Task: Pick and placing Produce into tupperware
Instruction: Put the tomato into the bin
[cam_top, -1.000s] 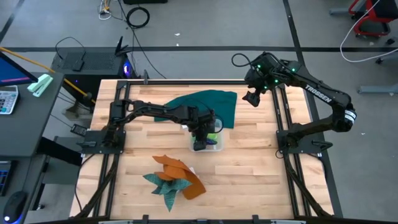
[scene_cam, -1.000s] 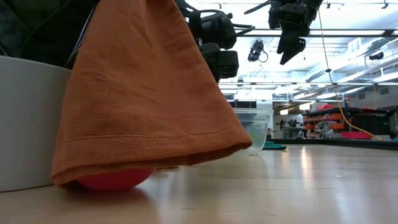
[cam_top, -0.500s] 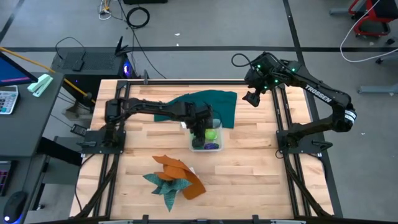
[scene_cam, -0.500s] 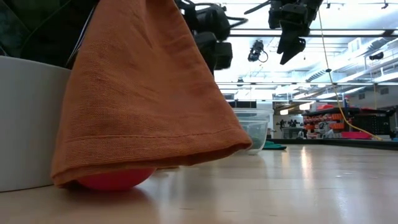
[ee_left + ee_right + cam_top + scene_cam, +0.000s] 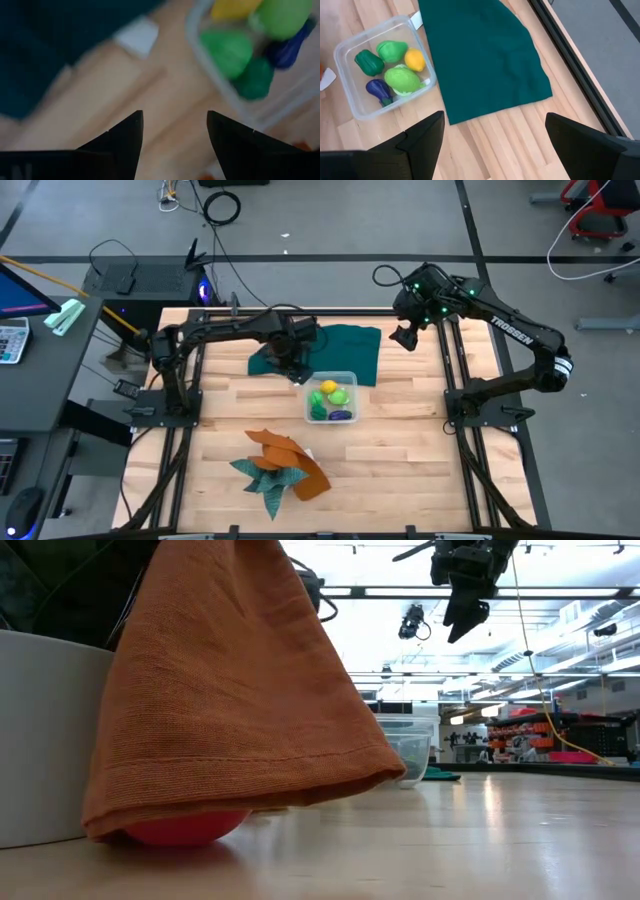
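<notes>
Produce fills tupperware; left tool open beside.

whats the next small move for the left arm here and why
Probably swing the left gripper, open and empty, toward the orange cloth. The tupperware already holds yellow, green and purple produce, while a red piece peeks from under that cloth in the low view. The right gripper waits by the table's far edge.

A robotics lab or workshop: a butcher-block table sits on a grey concrete floor with loose cables at 12 o'clock, a keyboard and desk at 9 o'clock, and an open hall with ceiling strip lights behind.
</notes>
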